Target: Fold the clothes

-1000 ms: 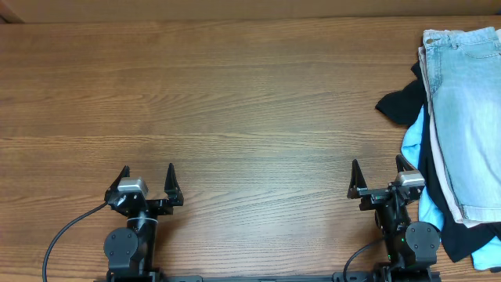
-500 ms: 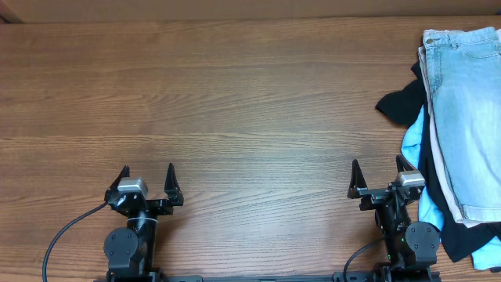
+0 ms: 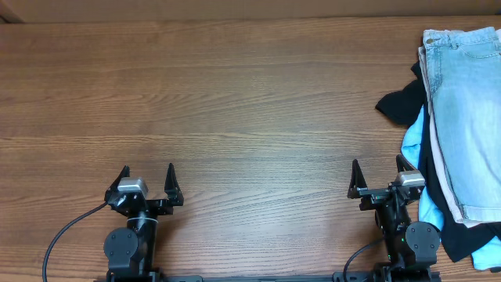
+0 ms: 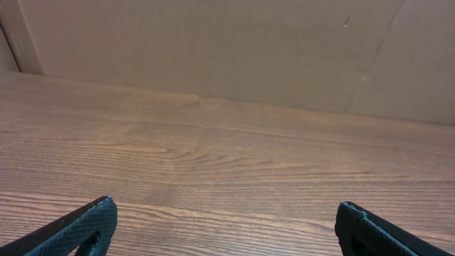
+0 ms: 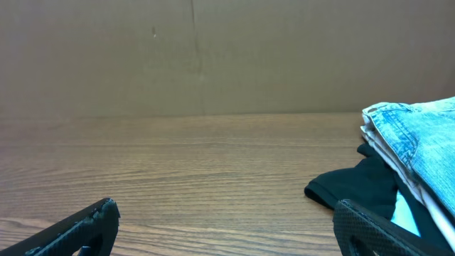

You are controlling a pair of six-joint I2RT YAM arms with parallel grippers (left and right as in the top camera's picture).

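The faded light-blue denim shorts lie flat on top of a heap at the right edge of the brown wood-grain worktop, over a cream garment, a black garment and a bright-blue garment. The left claw and the right claw sit at the near edge, each spread wide and holding nothing. The right one is just beside the heap, and the left is well apart from it.

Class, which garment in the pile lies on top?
The faded denim shorts; the cream garment, black garment and bright-blue garment lie underneath, peeking out at the edges.

Faded denim shorts, wood-grain table
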